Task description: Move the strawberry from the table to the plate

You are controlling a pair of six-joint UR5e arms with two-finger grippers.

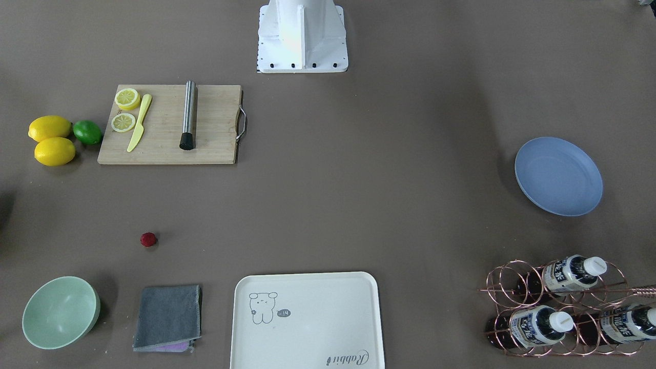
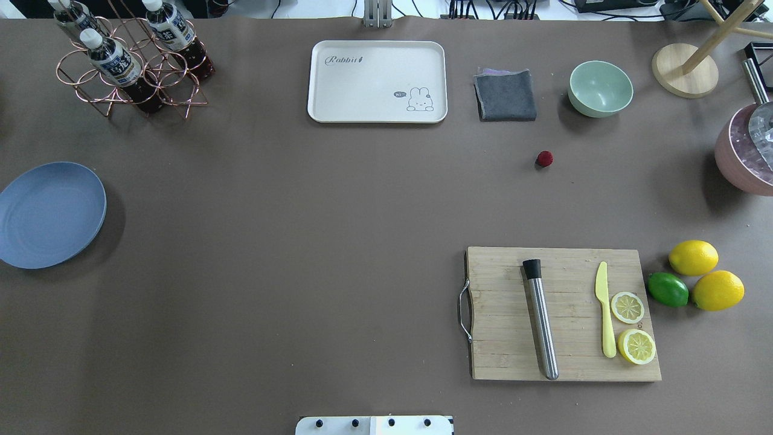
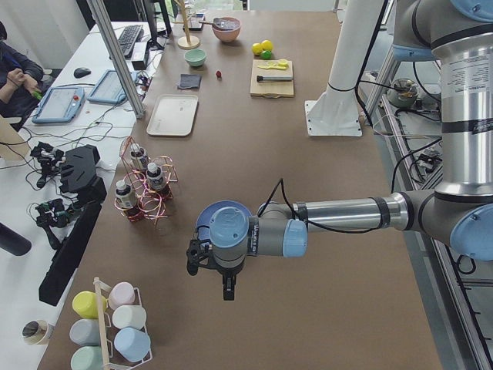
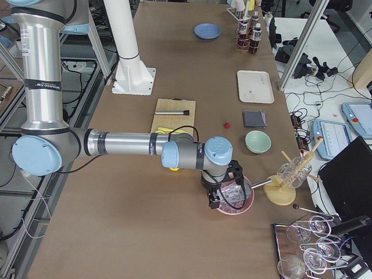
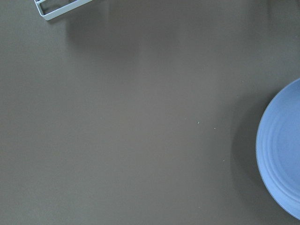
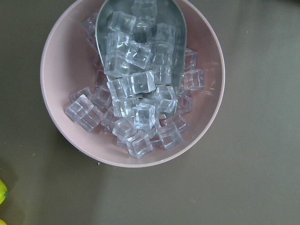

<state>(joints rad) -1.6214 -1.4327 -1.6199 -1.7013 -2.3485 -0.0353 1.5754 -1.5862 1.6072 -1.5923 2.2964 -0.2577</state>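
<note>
The strawberry [image 1: 148,239] [image 2: 544,158] is a small dark-red berry lying alone on the grey-brown table [image 2: 302,211], between the grey cloth and the cutting board. The periwinkle-blue plate [image 1: 558,176] [image 2: 51,214] [image 5: 281,154] lies empty at the table's far left end. My left gripper [image 3: 223,290] hangs above the table beside the plate and shows only in the exterior left view, so I cannot tell its state. My right gripper [image 4: 214,200] hovers over a pink bowl of ice cubes [image 6: 131,84]. It shows only in the exterior right view, so I cannot tell its state either.
A wooden cutting board [image 2: 561,314] carries a steel muddler, a yellow knife and lemon slices, with two lemons and a lime [image 2: 667,289] beside it. A mint-green bowl [image 2: 600,88], grey cloth [image 2: 506,95], cream tray [image 2: 377,81] and copper bottle rack [image 2: 130,60] line the far edge.
</note>
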